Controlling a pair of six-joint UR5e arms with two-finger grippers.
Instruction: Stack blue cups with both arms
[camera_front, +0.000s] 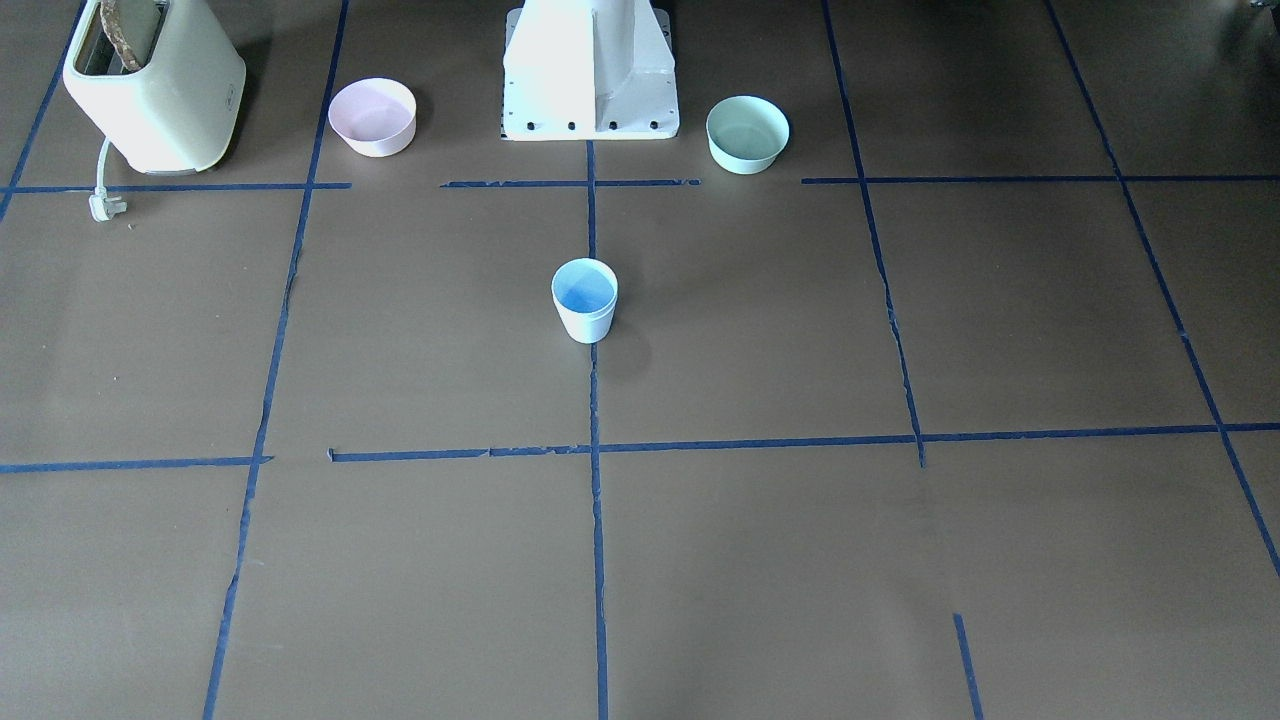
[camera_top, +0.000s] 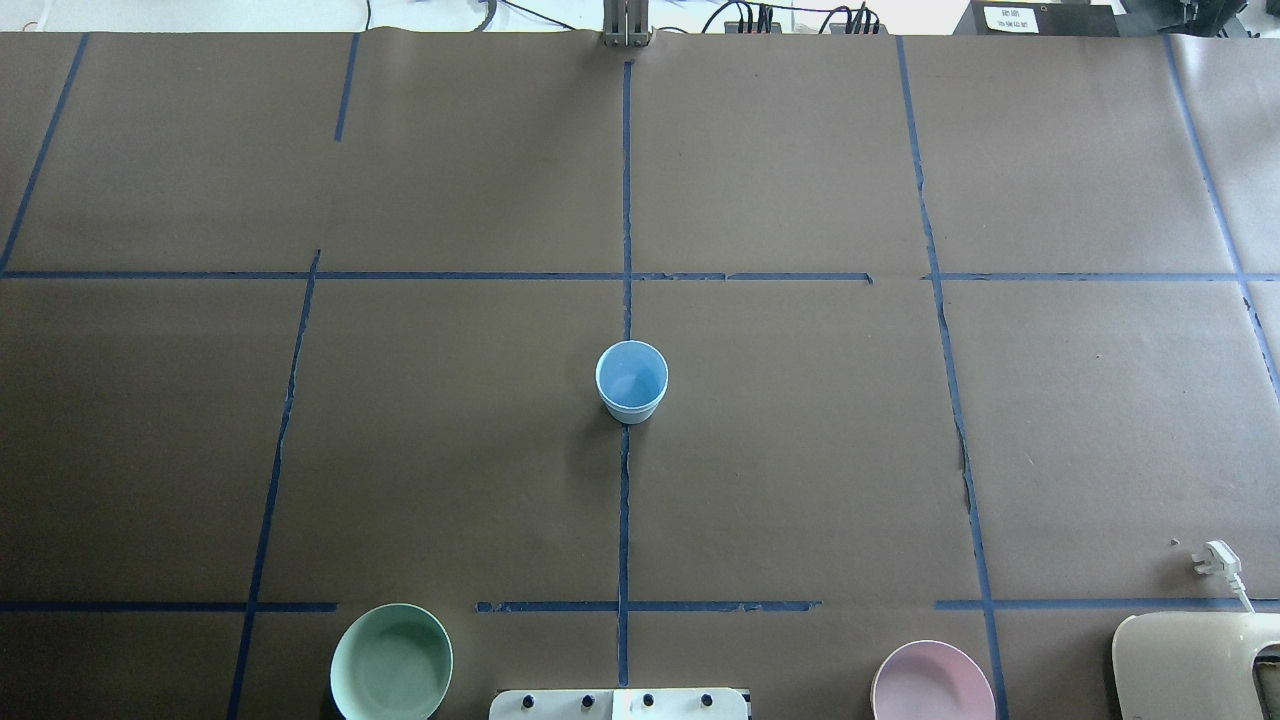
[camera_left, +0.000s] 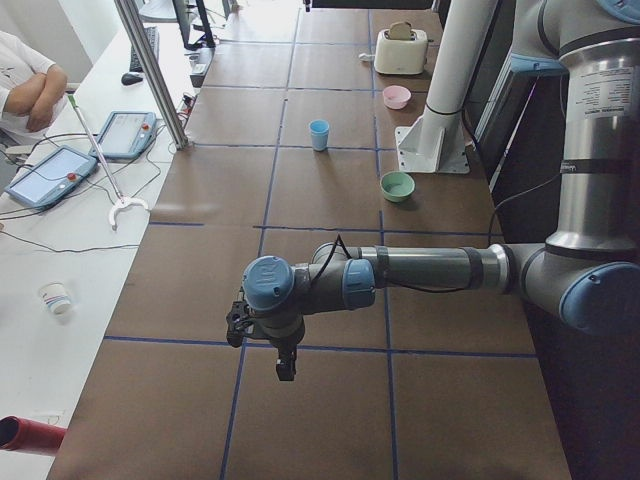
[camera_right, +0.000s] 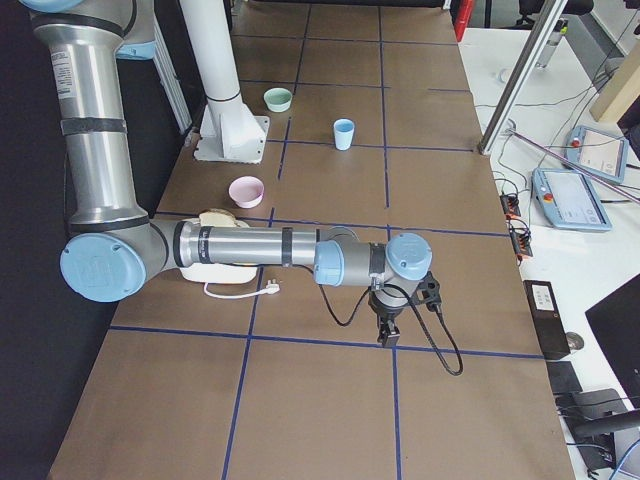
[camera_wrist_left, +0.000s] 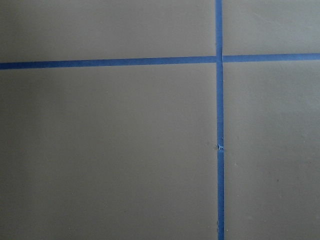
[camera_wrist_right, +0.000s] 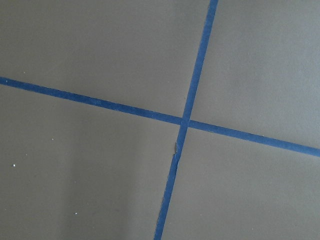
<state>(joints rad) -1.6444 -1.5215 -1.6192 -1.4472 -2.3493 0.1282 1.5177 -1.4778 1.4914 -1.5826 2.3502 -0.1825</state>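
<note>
Since one cup shape stands mid-table, I judge the blue cups (camera_front: 585, 300) nested (work seemingly done); my left pincer (camera_left: 286, 370) and right pincer (camera_right: 386, 336) hang far off, open or closed I cannot tell.

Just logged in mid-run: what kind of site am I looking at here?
Probably a robotics lab test cell: the table wears brown paper marked with a blue tape grid, and teach pendants lie on the side bench near an operator.
</note>
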